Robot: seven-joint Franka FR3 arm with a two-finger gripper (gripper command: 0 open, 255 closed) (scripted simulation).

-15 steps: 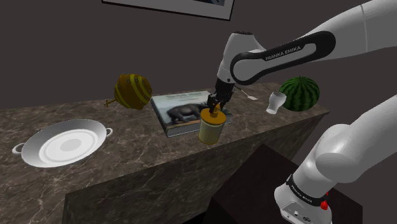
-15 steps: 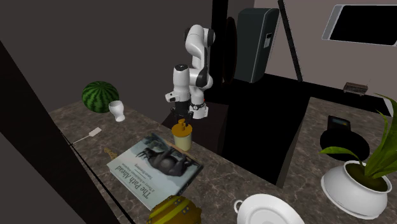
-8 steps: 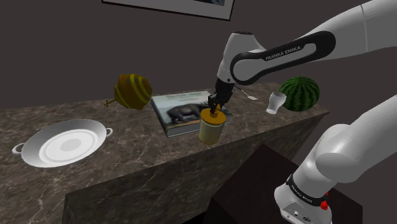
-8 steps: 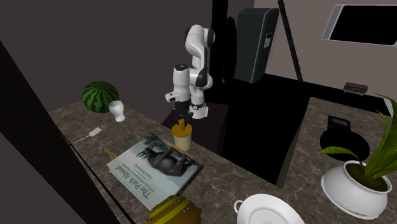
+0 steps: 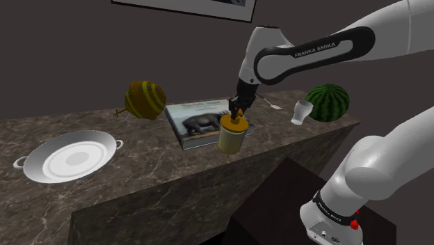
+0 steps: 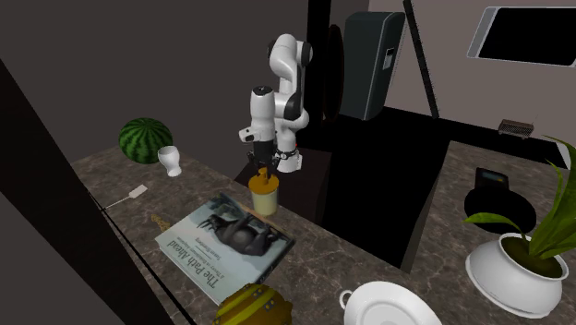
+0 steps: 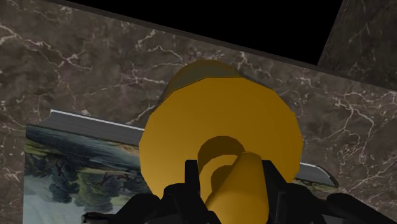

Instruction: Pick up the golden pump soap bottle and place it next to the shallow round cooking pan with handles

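The golden pump soap bottle (image 5: 231,136) hangs upright just above the marble counter's front edge, beside the book. My gripper (image 5: 238,111) comes down on it from above, shut on the pump head. In the wrist view the black fingers (image 7: 193,181) clasp the pump spout, with the gripper (image 7: 232,184) over the bottle's round golden top (image 7: 219,137). The second exterior view has the bottle (image 6: 264,196) under the gripper (image 6: 263,171). The shallow round white pan with two handles (image 5: 69,157) lies far off toward the shoulder view's left, and its rim (image 6: 392,309) peeks in at the second exterior view's lower edge.
A picture book (image 5: 198,122) lies flat just behind the bottle. A golden striped round ornament (image 5: 145,99) stands between book and pan. A white cup (image 5: 301,111), a spoon (image 5: 271,104) and a watermelon (image 5: 327,101) sit at the counter's right end. A potted plant (image 6: 517,268) stands on another counter.
The fingers closed on the pump head, then the hand rose a little, taking the bottle slightly up off the counter.
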